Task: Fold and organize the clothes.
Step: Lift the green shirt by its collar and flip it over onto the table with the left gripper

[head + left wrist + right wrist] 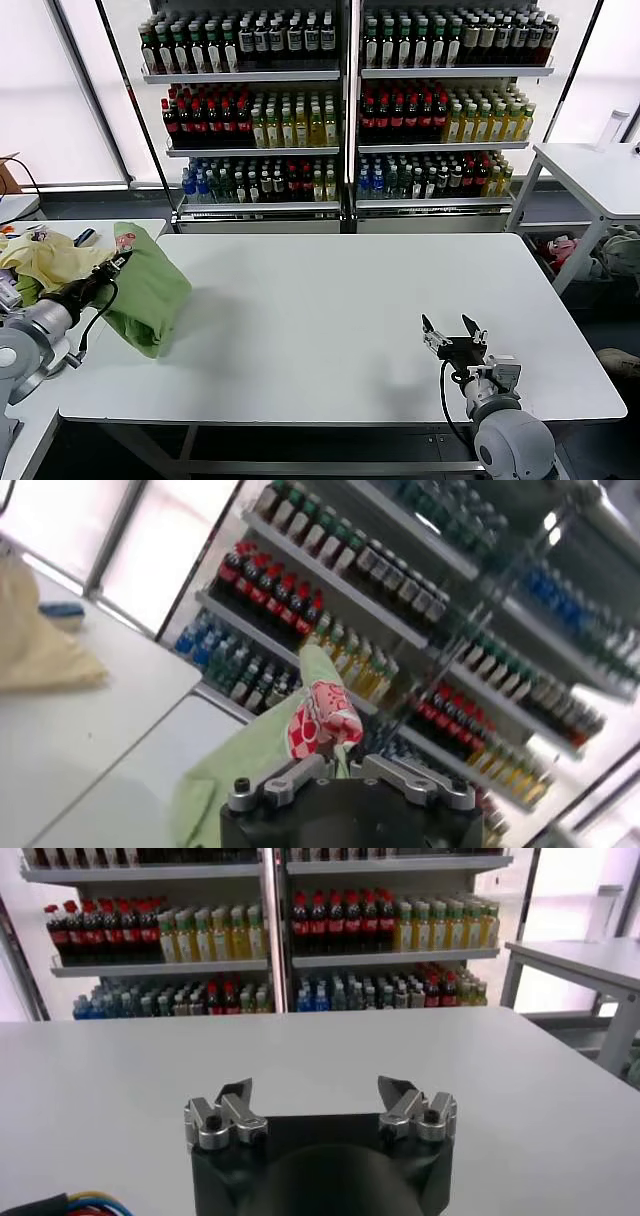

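At the far left, on a side table (150,228) that stands just beside the main one, lies a pale yellow garment (45,260), crumpled. Next to it the left gripper (118,264) is closed tight on the light green polo shirt (150,285), pinching the cloth near its top edge. The shirt hangs bunched from this grip, and its lower part lies over the left end of the white table (340,320), partly past the edge. In the left wrist view the red-and-white print (320,720) of the shirt is seen folded up just at the jaws. The middle of the white table is bare. At the right, near the front edge, the right gripper (454,334) is low over the table with its fingers (228,1110) spread wide and nothing between them. Behind the table stand shelves (345,110) full of drink bottles, and at the far right is another white table (600,175).
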Tool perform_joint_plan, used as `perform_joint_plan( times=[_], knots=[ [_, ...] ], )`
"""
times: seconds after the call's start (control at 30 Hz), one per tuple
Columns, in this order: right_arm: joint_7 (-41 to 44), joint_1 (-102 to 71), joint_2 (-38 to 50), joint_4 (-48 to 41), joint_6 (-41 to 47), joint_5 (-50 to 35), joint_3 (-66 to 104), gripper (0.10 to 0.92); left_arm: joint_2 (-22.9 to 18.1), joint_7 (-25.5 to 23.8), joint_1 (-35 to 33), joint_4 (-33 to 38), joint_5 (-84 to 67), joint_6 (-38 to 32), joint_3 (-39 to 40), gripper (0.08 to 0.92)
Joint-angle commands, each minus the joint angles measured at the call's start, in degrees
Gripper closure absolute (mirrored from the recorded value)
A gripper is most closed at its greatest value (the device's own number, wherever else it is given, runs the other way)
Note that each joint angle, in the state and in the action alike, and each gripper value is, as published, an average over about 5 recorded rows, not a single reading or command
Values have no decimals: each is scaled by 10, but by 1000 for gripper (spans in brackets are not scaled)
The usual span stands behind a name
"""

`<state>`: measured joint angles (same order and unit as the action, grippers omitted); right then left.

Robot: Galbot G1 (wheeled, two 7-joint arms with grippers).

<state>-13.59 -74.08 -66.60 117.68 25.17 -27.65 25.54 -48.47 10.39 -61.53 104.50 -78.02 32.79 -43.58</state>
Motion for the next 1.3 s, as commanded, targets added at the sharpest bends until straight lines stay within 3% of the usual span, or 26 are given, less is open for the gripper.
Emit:
perform_joint_plan(
  times=[0.03,0.13,0.4,0.6,0.8,0.93,1.03,1.3],
  knots=[
    [0,1,-12,3,-1,6,-3,203,-25,10,4,60,456,-29,251,885],
    [0,2,-17,4,-1,8,-3,203,-80,28,37,53,513,-23,335,885],
    [1,0,-23,1,-2,17,5,203,-221,74,141,12,476,-4,475,885],
    [4,9,-19,-4,0,17,10,203,-272,75,174,-89,550,-5,541,885],
    [5,27,-10,-12,4,11,6,203,-309,75,196,-88,536,-30,555,832],
    [7,39,-7,-17,5,7,-3,203,-312,82,207,-92,565,-80,570,723],
    [7,48,-5,-17,5,3,-15,203,-294,92,194,-57,574,-100,558,636],
    [-4,99,-15,-51,1,-1,-105,203,-208,95,83,75,567,-131,416,403]
  ],
)
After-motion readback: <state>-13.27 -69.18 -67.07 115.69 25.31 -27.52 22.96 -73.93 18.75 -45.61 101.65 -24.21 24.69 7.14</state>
